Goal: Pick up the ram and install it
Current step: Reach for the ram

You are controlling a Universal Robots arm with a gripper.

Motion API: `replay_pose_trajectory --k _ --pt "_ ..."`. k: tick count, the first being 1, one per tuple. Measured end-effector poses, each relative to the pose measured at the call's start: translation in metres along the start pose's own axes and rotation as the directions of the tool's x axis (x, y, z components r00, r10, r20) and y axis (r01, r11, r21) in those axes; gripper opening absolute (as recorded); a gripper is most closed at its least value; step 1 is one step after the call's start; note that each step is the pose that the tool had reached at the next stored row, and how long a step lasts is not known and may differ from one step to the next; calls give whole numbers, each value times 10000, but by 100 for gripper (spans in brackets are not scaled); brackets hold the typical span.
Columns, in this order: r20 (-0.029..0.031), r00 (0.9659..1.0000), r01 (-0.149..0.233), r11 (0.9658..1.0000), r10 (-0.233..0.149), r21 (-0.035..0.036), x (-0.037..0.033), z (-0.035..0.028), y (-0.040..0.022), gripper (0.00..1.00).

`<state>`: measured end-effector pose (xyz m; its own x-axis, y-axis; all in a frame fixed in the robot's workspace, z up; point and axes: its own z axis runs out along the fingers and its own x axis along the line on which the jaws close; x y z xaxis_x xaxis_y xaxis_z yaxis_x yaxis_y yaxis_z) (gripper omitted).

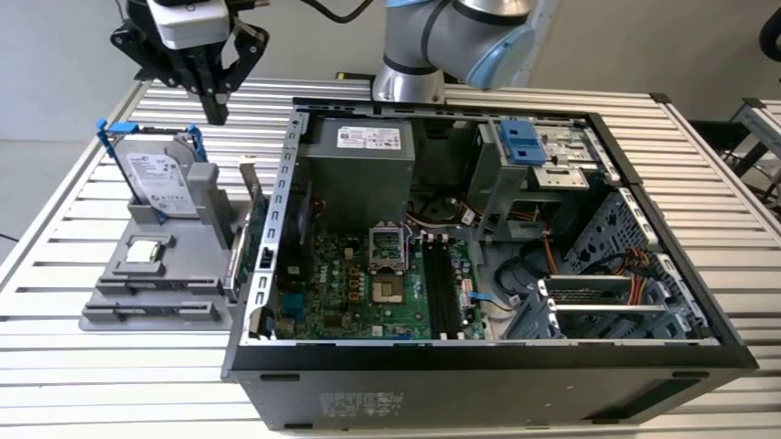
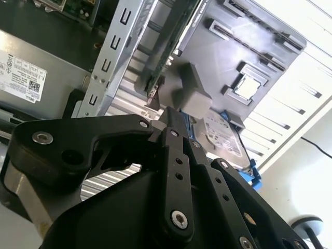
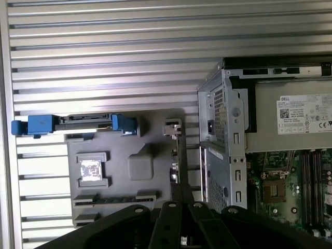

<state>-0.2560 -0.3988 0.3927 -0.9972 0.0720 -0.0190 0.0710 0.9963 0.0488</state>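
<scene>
While clear of ram (image 1: 252,206) edge, fingers (image 1: 216,102) together

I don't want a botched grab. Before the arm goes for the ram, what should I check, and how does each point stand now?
1. ram standing on edge in the gray holder: ok.
2. end effector empty, above the holder and apart from the ram: ok.
3. Jaws open for a grasp: not ok, they are shut.
4. black slots on the motherboard look empty: ok.
5. Slot latches open: cannot tell.
</scene>
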Motion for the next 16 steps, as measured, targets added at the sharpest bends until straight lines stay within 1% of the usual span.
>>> replay_pose_trajectory --k 11,16 --pt "-2 10000 0 10000 0 1 141 -4 -10 0" --pt "-28 10000 -1 10000 1 2 206 -5 -15 0"
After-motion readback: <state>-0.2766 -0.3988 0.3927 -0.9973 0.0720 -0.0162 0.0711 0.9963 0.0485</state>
